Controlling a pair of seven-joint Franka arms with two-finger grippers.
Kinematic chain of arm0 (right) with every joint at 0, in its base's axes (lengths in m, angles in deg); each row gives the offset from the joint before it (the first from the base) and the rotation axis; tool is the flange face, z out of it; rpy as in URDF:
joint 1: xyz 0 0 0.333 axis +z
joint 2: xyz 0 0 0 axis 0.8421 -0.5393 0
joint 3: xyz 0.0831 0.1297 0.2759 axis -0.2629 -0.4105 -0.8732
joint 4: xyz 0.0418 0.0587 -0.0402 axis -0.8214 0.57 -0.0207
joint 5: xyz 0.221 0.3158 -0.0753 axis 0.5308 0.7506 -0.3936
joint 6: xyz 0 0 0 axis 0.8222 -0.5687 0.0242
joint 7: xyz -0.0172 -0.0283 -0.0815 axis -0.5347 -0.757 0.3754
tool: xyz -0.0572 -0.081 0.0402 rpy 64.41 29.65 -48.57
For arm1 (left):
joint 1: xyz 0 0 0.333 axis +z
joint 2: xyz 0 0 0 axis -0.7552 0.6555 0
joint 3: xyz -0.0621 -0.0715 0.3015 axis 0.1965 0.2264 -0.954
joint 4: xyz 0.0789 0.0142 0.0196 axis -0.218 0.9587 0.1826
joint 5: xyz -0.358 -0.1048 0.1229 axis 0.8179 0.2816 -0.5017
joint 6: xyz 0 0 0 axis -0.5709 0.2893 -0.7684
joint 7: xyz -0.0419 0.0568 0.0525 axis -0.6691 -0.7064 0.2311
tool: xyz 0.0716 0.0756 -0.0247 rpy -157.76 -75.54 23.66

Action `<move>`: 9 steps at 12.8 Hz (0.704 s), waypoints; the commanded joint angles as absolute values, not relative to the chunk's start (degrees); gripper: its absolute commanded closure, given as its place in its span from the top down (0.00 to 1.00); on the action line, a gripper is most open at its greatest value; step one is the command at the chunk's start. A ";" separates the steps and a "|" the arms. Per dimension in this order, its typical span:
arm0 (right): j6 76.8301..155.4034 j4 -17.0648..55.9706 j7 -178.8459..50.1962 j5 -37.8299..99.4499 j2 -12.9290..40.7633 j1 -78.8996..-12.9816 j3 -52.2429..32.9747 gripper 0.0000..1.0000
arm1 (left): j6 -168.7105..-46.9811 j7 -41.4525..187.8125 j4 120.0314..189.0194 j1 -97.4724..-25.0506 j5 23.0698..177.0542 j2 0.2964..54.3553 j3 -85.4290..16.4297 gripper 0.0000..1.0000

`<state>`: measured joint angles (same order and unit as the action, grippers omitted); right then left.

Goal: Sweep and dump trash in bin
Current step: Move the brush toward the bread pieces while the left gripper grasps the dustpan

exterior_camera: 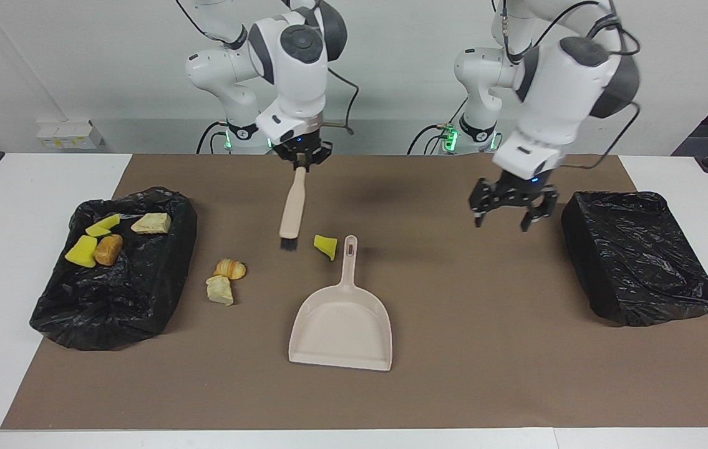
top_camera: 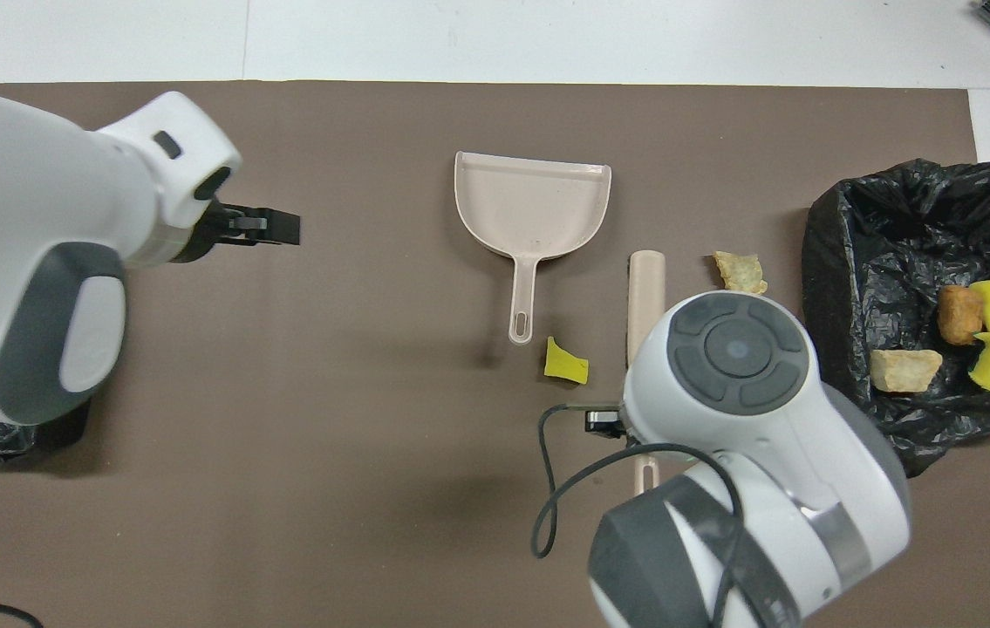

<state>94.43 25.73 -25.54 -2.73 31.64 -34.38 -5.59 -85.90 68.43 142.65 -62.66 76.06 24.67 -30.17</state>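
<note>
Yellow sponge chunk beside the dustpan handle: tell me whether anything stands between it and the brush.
Nothing visible does. The brush, held by the right end effector, has its bristles over bare mat beside the yellow sponge chunk; the dustpan handle is at the chunk's opposite flank.

No readable text, label, brand, number or sign anywhere in either view.

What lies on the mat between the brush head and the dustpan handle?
One yellow sponge chunk lies between the brush head and the dustpan handle; the facing view shows it.
</note>
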 commanded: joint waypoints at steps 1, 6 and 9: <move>94.84 24.60 -33.53 -7.93 29.88 -39.42 -6.30 0.00 | -87.58 74.39 139.91 -70.62 74.40 31.46 -31.20 1.00; 100.72 24.60 -40.68 -18.48 24.88 -44.79 -6.30 0.00 | -96.01 85.93 133.75 -77.87 73.43 41.34 -31.02 1.00; 104.15 25.64 -40.59 -20.96 22.67 -47.59 -6.30 0.00 | -97.16 88.75 132.78 -81.20 73.43 43.19 -31.02 1.00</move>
